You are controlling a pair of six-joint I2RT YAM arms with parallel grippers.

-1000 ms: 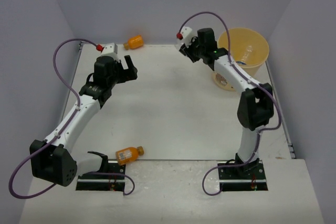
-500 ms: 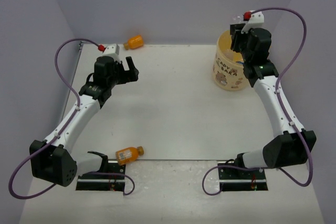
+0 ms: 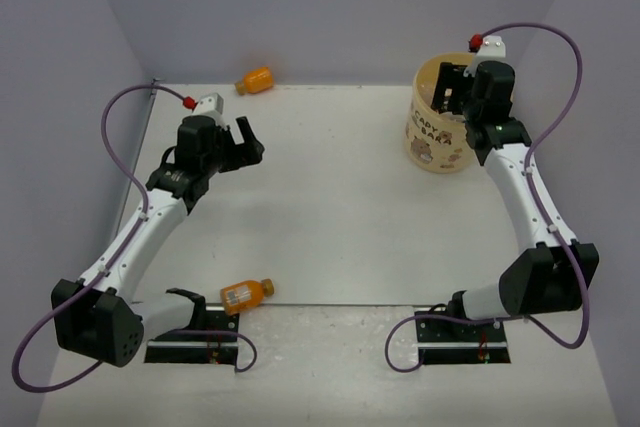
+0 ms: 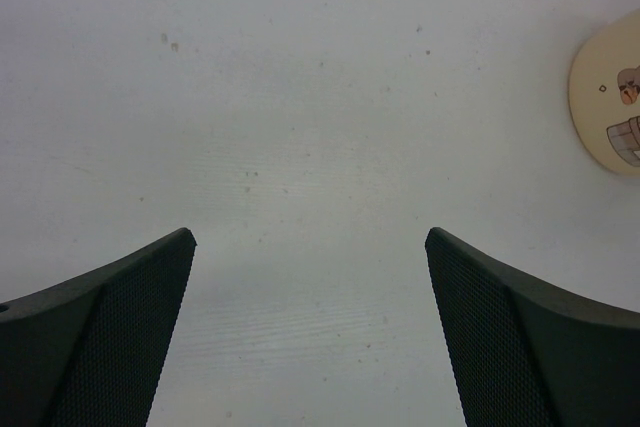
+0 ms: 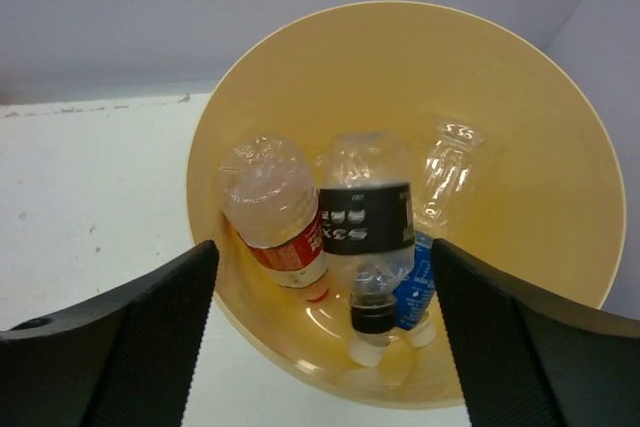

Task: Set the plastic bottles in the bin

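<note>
l gripper (image 4: 310, 237) & r gripper (image 5: 320, 247) wide, empty (r over bin (image 5: 560, 147)); orange bottle (image 3: 245, 291) hugs l base (image 3: 190, 347): tight reach, you cd knock it away.

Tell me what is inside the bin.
The bin holds a red-label bottle, a black-label bottle and a partly covered blue-label bottle. Anything beneath them is hidden.

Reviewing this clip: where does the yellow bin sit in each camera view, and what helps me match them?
Top external: the bin is at the upper right, standing on the table.
Left wrist: only a slice of the bin shows, at the right edge.
Right wrist: the bin fills the centre, seen from above, with bottles inside.
Shared landmark: the white table beside it.
</note>
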